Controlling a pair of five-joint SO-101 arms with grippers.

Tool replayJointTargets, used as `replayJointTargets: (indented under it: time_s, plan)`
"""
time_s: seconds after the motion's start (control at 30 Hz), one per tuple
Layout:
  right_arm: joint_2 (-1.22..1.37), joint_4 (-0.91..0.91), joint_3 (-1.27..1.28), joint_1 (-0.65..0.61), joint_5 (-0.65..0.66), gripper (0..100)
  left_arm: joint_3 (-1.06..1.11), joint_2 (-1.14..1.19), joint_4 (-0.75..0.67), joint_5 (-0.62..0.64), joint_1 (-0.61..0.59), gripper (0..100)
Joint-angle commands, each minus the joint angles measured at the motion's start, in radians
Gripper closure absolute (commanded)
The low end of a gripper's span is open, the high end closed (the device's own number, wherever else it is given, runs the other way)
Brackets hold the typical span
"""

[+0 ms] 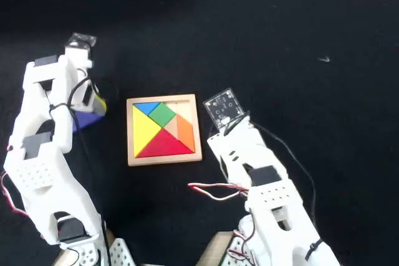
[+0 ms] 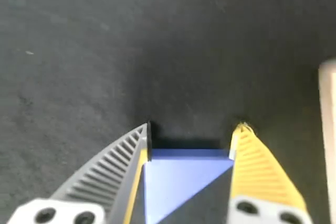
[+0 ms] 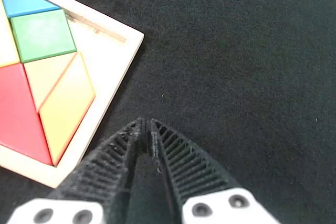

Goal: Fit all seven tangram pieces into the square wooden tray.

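The square wooden tray (image 1: 164, 161) lies mid-table with a blue triangle (image 1: 146, 108), a green square (image 1: 163, 114), a yellow triangle (image 1: 144, 132), a red triangle (image 1: 164, 145), a pale triangle (image 3: 47, 74) and an orange parallelogram (image 1: 185, 131) in it. Its far right corner (image 1: 187, 106) shows bare wood. My left gripper (image 2: 194, 129) is shut on a purple-blue triangle (image 2: 181, 179) just left of the tray, low over the cloth. My right gripper (image 3: 147, 127) is shut on nothing, just off the tray's right edge (image 3: 118, 72).
Black cloth covers the table. The left arm (image 1: 47, 141) stands left of the tray and the right arm (image 1: 259, 182) at its near right. A red and white cable (image 1: 215, 190) loops near the right arm's base. The tray's edge (image 2: 327, 108) shows beside the held triangle.
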Motion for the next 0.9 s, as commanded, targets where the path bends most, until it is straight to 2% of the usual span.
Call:
replayJointTargets:
  time_s: [0.0,0.2,0.33,0.4,0.47,0.6,0.67,0.8,0.87]
  plan:
    - [-0.022,-0.020,-0.001,0.012,-0.002,98.7,0.030,-0.097,0.141,-0.270,-0.005,74]
    - [-0.022,-0.020,-0.001,0.012,-0.002,98.7,0.101,-0.230,0.350,-0.626,-0.039,74]
    - [-0.022,-0.020,-0.001,0.012,-0.002,98.7,0.131,-0.358,0.436,-0.758,-0.090,74]
    - [-0.022,-0.018,-0.001,0.012,-0.002,98.7,0.131,-0.431,0.454,-0.755,-0.124,74]
    - [-0.022,-0.018,-0.001,0.012,-0.002,98.7,0.133,-0.506,0.463,-0.698,-0.157,74]
    - [-0.022,-0.018,-0.001,0.012,-0.002,98.7,0.176,-0.609,0.442,-0.356,-0.228,74]
    - [-0.022,-0.018,-0.001,0.011,-0.002,98.7,0.245,-0.649,0.362,-0.353,-0.271,74]
    - [-0.022,-0.017,0.002,0.011,-0.002,98.7,0.446,-0.724,0.157,-0.468,-0.326,74]
    - [-0.022,-0.020,0.008,0.011,-0.002,98.7,0.553,-0.763,0.094,-0.437,-0.328,74]
